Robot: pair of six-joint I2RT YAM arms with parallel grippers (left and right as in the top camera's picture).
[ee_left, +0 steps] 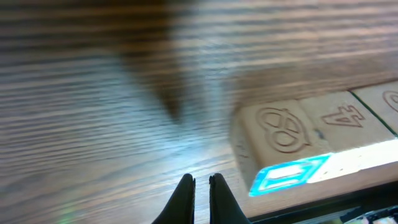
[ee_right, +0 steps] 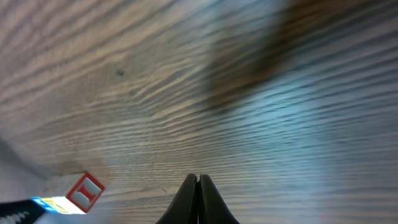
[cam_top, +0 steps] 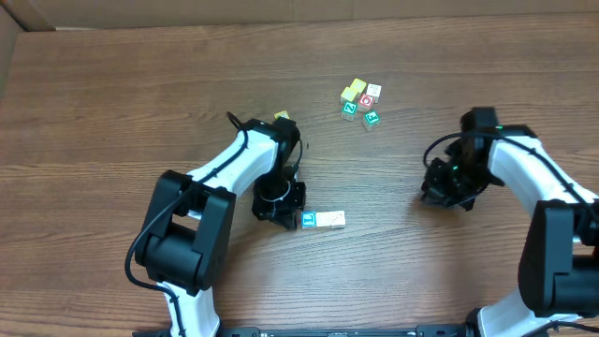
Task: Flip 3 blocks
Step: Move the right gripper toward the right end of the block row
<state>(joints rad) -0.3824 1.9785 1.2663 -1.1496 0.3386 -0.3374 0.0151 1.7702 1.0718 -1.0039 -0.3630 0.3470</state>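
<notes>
Three blocks lie in a row on the wooden table. The blue-framed block (cam_top: 308, 220) is at the left end, the whitish block (cam_top: 324, 219) in the middle, the cream block (cam_top: 338, 218) at the right end. My left gripper (cam_top: 290, 212) sits low just left of the row, shut with nothing in it. In the left wrist view its tips (ee_left: 200, 185) stand just left of the blue-framed block (ee_left: 280, 140), apart from it. The middle block (ee_left: 342, 118) shows a carved 4. My right gripper (cam_top: 440, 192) is far right, its jaws (ee_right: 198, 185) shut on nothing over bare wood.
A lone yellow cube (cam_top: 281, 117) lies behind my left arm. A tight group of yellow, green, red and white cubes (cam_top: 361, 101) sits at the back centre. A red-framed cube (ee_right: 84, 190) shows at the lower left of the right wrist view.
</notes>
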